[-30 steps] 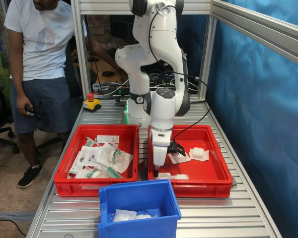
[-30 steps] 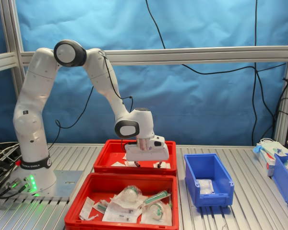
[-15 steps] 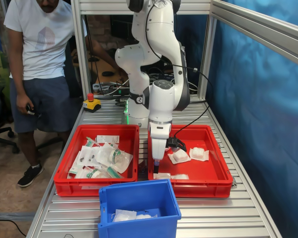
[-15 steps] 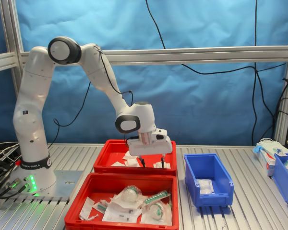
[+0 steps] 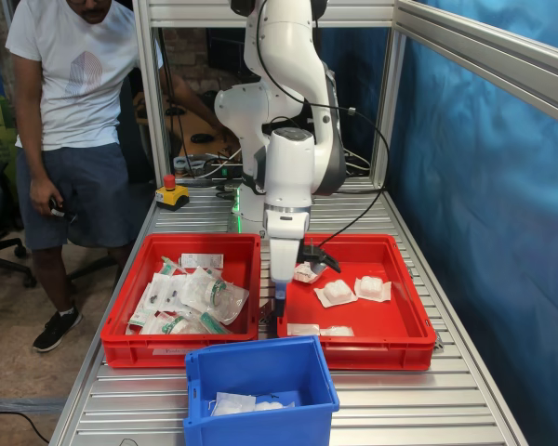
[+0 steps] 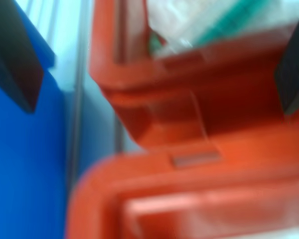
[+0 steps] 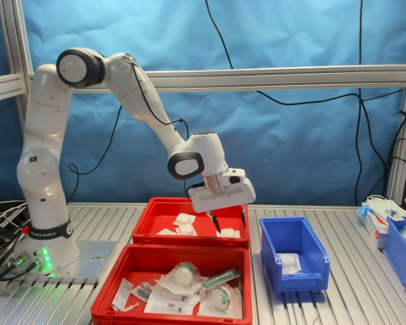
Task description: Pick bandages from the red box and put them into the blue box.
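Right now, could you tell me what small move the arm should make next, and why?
Probably move across to the other red tray, with the tubing and syringe packs: the gripper hangs open above the rims between the two trays with nothing between its fingers, so heading to the blue box looks pointless.

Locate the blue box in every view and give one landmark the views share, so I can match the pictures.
First exterior view: the blue box sits at bottom centre, in front of both red trays.
Second exterior view: the blue box stands right of centre, to the right of both red trays.
Wrist view: blurred; the blue mass beside the red rims is probably it.
Shared landmark: the tray of bandages by the pincer.
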`<state>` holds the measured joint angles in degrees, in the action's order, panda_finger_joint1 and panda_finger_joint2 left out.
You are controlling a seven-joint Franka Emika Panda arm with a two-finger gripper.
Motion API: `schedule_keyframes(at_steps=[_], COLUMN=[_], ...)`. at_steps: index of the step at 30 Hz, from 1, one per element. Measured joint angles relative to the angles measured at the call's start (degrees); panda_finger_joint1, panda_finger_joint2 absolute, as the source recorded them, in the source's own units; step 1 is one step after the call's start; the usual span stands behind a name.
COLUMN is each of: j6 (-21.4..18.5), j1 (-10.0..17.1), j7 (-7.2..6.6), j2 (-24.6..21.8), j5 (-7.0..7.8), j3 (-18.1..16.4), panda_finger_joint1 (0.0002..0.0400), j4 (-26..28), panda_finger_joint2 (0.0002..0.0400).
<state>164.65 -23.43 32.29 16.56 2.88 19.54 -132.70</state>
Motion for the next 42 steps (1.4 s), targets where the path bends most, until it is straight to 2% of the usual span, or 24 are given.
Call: schedule_keyframes(at_steps=[5,6,8,9,12,20,30,36,42], j6=[0.0,0.0,0.0,0.0,0.0,0.0,-2.1,-6.5,-13.9], j1=[2.2,3.5,4.2,5.2,6.2,8.0,9.4,9.6,9.8], j7=[0.00,0.00,0.00,0.00,0.00,0.00,0.00,0.00,0.00], j2=[-0.9,-1.5,-1.9,-2.5,-3.4,-5.5,-7.6,-9.6,-12.1], j5=[3.46,5.19,6.08,7.08,7.87,8.97,9.27,9.34,9.39], j3=[0.2,0.4,0.6,0.7,0.9,0.9,1.0,1.0,0.5], panda_finger_joint1=[0.0400,0.0400,0.0400,0.0400,0.0400,0.0400,0.0400,0.0400,0.0400], j4=[0.6,0.8,0.9,0.9,0.9,1.0,1.0,1.1,1.7], panda_finger_joint2=[0.0400,0.0400,0.0400,0.0400,0.0400,0.0400,0.0400,0.0400,0.0400])
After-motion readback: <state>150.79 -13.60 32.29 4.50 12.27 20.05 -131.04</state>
